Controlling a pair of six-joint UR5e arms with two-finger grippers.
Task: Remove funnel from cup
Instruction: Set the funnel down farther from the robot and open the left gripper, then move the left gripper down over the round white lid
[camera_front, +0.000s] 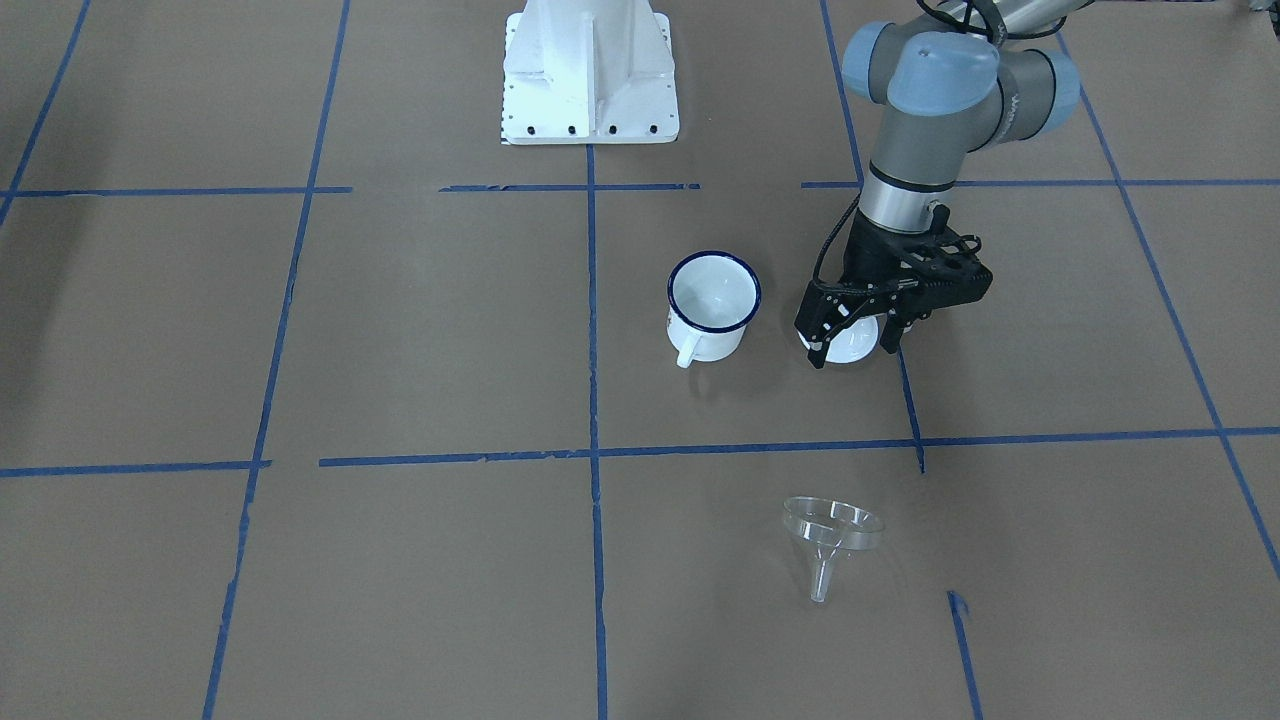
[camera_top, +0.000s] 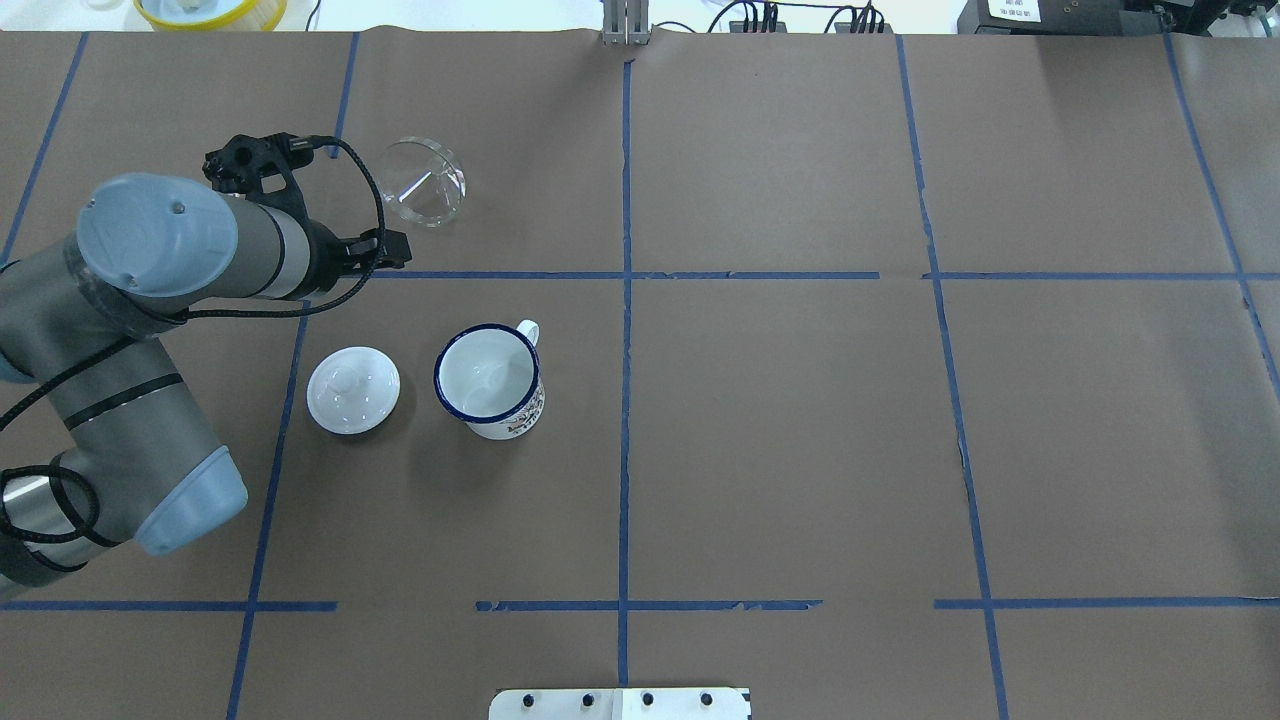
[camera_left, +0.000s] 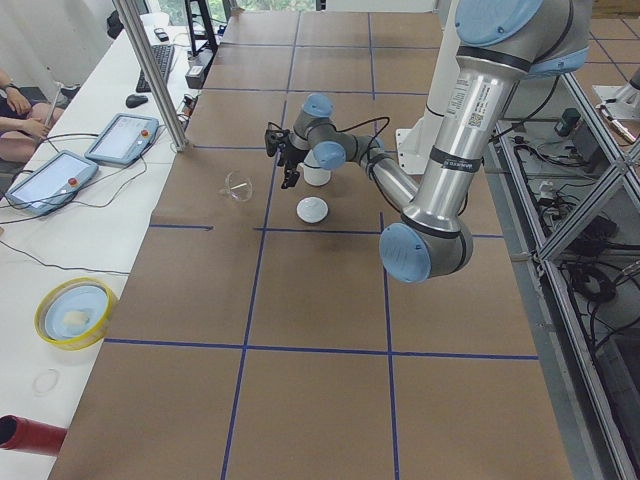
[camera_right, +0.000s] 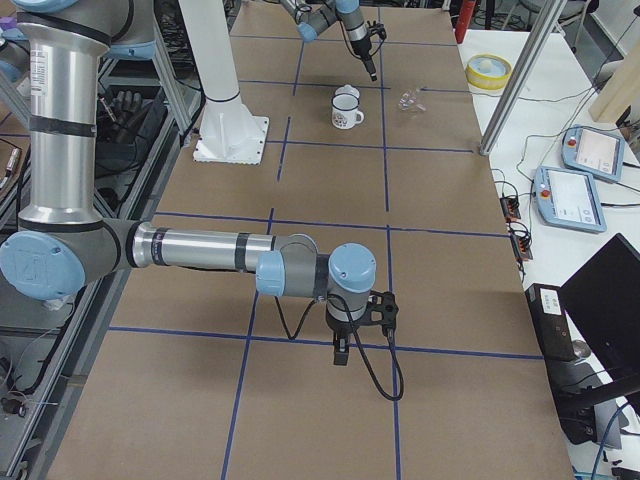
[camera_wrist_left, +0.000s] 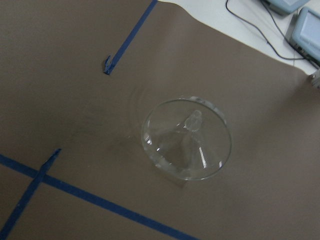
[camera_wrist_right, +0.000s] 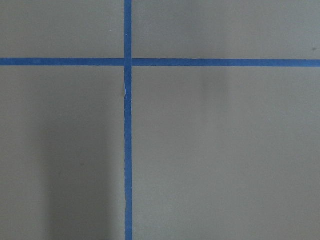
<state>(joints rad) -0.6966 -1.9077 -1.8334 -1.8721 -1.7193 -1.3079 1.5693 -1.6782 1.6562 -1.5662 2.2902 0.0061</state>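
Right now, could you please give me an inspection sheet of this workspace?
Surface: brown-papered table, blue tape grid.
Job's things: funnel tilted on the table, apart from the upright, empty cup.
Clutter: white lid beside the cup.
Grippers: left gripper open, empty; right gripper open, empty.
Cables: black cable looped at the left wrist.
Surroundings: control tablets and yellow bowl on the side bench.

Round white lid (camera_top: 352, 390) on brown table (camera_top: 800, 430), blue tape grid (camera_top: 625, 400), yellow dish (camera_left: 92, 299), grey tablet (camera_left: 122, 137)
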